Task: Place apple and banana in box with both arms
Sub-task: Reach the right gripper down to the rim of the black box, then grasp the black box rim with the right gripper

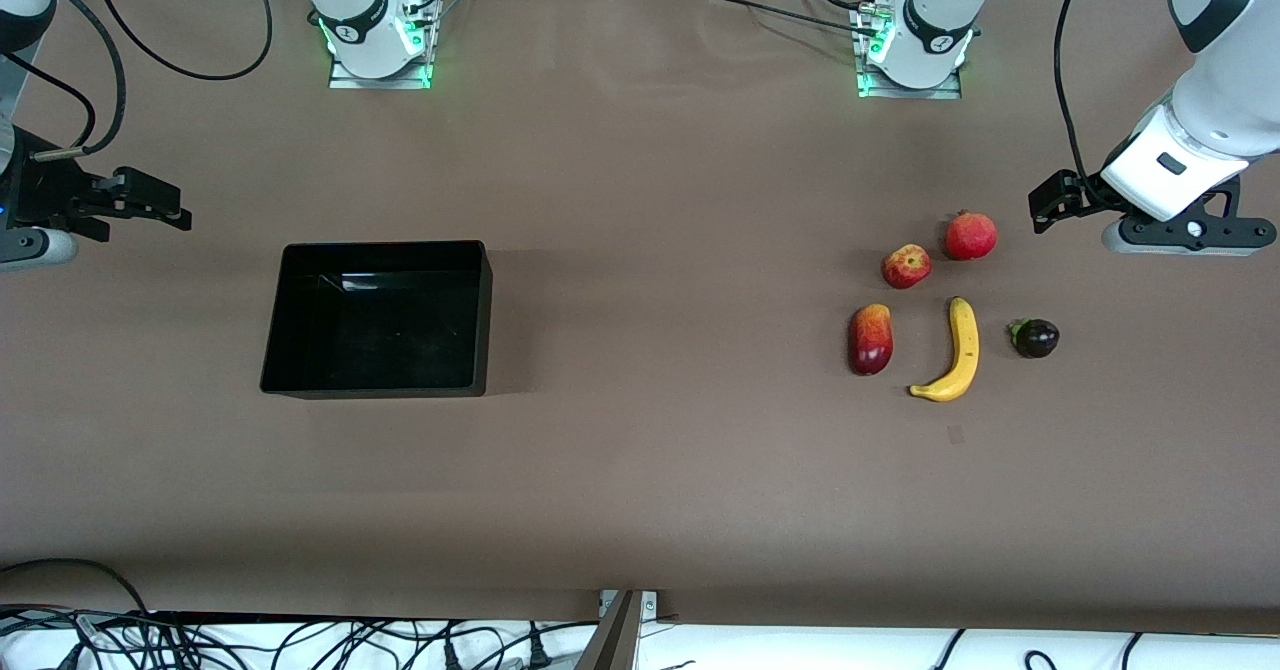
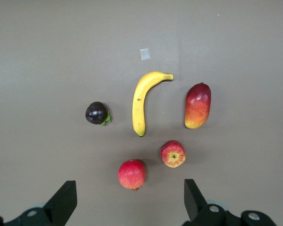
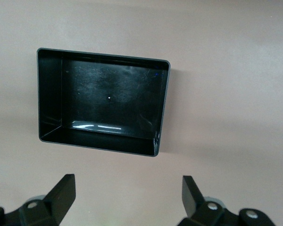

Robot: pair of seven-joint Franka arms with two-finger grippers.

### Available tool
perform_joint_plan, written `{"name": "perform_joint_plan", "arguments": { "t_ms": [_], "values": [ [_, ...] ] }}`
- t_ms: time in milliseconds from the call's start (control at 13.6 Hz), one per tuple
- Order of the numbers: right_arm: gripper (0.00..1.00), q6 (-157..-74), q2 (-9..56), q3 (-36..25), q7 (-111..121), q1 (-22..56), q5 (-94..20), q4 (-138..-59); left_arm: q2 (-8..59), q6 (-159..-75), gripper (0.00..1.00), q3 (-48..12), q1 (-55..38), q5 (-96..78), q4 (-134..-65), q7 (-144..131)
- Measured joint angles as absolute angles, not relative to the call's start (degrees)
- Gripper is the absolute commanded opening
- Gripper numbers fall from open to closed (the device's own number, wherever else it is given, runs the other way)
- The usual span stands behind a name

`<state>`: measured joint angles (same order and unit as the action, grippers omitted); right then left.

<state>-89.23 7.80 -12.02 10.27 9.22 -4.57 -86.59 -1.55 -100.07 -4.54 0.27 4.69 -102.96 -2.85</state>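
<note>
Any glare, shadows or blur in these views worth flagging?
Front view: even lighting, green glow at both arm bases, soft shadow beside the box. Right wrist view: white glare streaks on the box floor. Left wrist view: sharp, the banana and apple cast faint shadows.

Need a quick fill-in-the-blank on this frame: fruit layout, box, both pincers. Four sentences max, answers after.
1. The box holds ____ fruit.
2. The banana lies between the mango and the dark ____ fruit.
3. The apple sits beside the ____ round fruit with a crown tip.
4. The left pincer and the right pincer both stand ____ and hold nothing.

Missing words: no; purple; red; open
</note>
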Motion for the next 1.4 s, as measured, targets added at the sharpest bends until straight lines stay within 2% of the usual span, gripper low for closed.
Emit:
{"name": "perform_joint_plan", "arguments": {
  "t_ms": [367, 588, 955, 1249, 1322, 1395],
  "values": [
    [1.0, -89.0, 7.9, -12.0, 10.3, 9.2, -4.0, -86.6, -1.5, -100.1, 1.0, -4.5, 0.3, 4.7, -103.0, -2.9],
    [1.0, -90.4, 10.7, -12.3, 10.3, 9.1, -3.8, -88.7, -1.5, -100.1, 1.0, -4.5, 0.3, 4.7, -102.9, -2.9],
    [1.0, -113.6, 16.2, -13.3, 10.3, 8.1, -3.8, -104.5, -1.4, -100.1, 1.0, -4.6, 0.3, 4.7, -102.9, -2.9],
    [0.99, -125.5, 19.2, -13.3, 9.8, 8.1, -4.4, -113.6, -1.3, -100.1, 1.0, -4.6, 0.3, 4.7, -102.8, -2.9],
    [0.87, -128.3, 20.2, -13.3, 9.7, 8.1, -5.3, -115.3, -1.3, -100.1, 1.0, -4.6, 0.3, 4.7, -102.8, -2.9],
    [0.63, -130.7, 21.5, -13.3, 9.7, 8.1, -6.3, -116.7, -1.3, -100.1, 1.0, -4.6, 0.3, 4.7, -102.8, -2.9]
  ]
}}
